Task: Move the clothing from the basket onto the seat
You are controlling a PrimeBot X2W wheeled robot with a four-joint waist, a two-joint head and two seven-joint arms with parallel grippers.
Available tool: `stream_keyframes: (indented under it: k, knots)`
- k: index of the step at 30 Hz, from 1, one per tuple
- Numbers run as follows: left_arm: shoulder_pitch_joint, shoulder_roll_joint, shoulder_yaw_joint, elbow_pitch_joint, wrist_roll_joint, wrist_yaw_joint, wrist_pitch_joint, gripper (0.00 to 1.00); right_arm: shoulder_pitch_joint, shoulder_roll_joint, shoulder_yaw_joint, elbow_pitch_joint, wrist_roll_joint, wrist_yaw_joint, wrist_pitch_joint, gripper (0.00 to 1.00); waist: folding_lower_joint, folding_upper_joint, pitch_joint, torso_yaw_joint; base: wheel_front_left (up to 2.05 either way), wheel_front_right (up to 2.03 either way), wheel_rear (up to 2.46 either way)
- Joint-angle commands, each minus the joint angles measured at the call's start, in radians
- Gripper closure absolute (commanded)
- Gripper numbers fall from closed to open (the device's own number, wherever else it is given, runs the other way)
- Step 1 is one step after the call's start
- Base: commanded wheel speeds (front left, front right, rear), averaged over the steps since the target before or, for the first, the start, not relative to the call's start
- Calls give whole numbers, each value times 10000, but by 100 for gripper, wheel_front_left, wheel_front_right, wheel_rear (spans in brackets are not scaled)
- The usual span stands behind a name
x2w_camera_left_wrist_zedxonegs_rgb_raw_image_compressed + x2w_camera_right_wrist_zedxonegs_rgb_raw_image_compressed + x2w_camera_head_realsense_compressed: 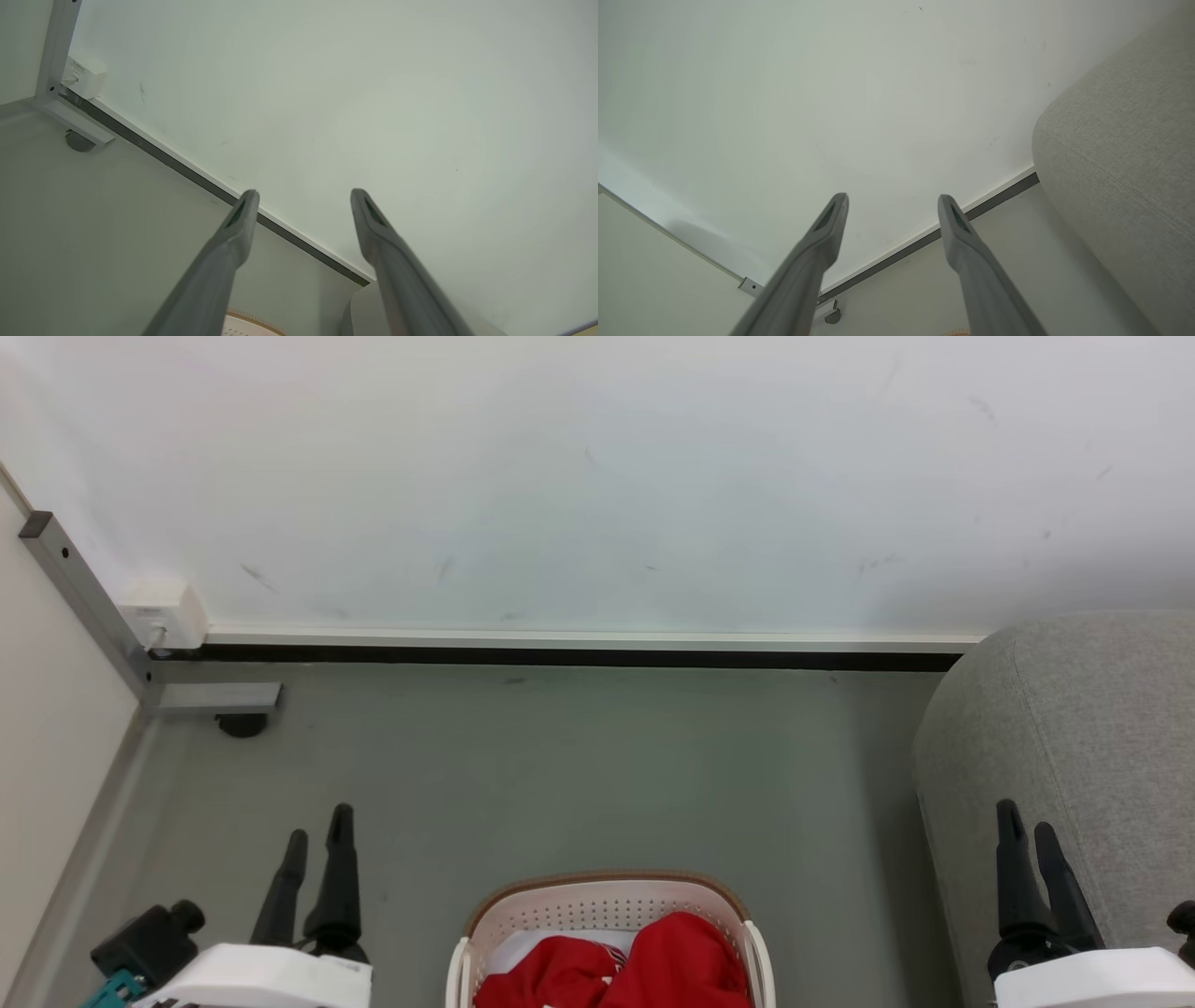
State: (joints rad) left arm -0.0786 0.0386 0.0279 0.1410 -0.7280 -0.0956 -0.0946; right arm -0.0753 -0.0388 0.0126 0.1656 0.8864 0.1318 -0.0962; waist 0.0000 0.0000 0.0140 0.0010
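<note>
Red clothing (644,966) lies bunched in the basket (607,880) at the bottom centre of the head view, closest to the robot. A pale white layer (523,947) peeks out under its left side. The grey seat (1092,737) stands to the robot's right of the basket, near it but apart, with its rounded end in view. No garment lies on the part of the seat that can be seen. The task therefore appears not yet begun: every visible garment is in the basket, and all the lifting and carrying remains.

The left jaws stand apart and empty on the basket's left, dark fingers (338,873) pointing toward the wall (597,476). The right jaws are likewise apart and empty, fingers (1013,868) raised in front of the seat's end. Bare grey floor (579,765) stretches beyond the basket to the white wall.
</note>
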Motion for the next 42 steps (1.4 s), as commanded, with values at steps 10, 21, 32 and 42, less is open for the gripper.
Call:
stream_keyframes:
  k: [10,21,32,42]
  knots:
    - [-103,231,-412,-49,1777,306,-371,0,-114,-117,231,36,-1965,-10,-357,0,0,0,21,-3,0,0,0]
    - [-142,408,-747,105,2987,622,-677,0,-218,-125,236,420,-3304,-12,-657,0,0,0,24,9,0,0,0]
    - [-143,496,-966,72,4019,759,-942,0,-284,-134,399,539,-4183,-14,-925,0,0,0,11,24,0,0,0]
    - [-115,485,-1043,62,4708,753,-1123,0,-264,-139,483,614,-4778,-15,-1112,0,0,0,-52,28,0,0,0]
